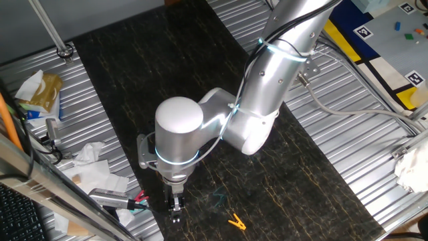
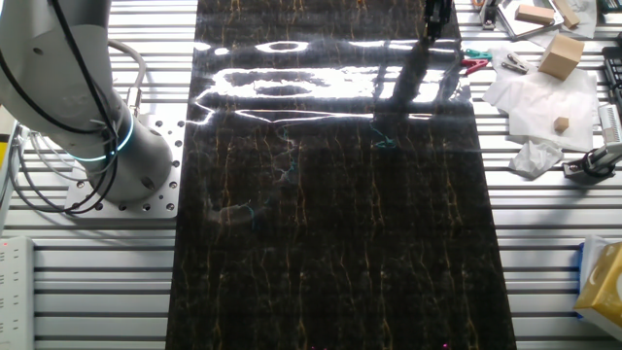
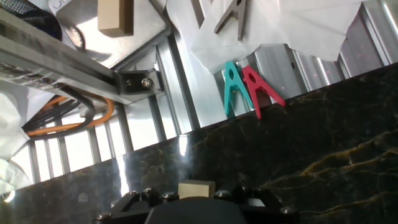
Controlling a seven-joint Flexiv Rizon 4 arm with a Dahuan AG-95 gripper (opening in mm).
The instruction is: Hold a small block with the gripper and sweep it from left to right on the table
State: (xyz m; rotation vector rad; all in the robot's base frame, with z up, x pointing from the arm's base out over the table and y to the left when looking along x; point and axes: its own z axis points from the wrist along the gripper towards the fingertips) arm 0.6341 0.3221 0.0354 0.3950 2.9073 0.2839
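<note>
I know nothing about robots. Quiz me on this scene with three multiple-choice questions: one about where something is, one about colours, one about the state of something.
1. Where is the yellow clip?
A. On the black table, near the gripper
B. On the ribbed metal
C. Between the fingers

2. What colours are the two clips lying side by side at the table's edge in the hand view?
A. Yellow and green
B. Teal and red
C. Both grey

3. What is the gripper doing?
A. Open and holding nothing
B. Shut on the small block
C. Shut on a clip

Answers:
1 A: the clip lies on the dark slab just beside the fingers.
2 B: those colours show plainly in the hand view.
3 B: the tan block sits at the fingertips.
</note>
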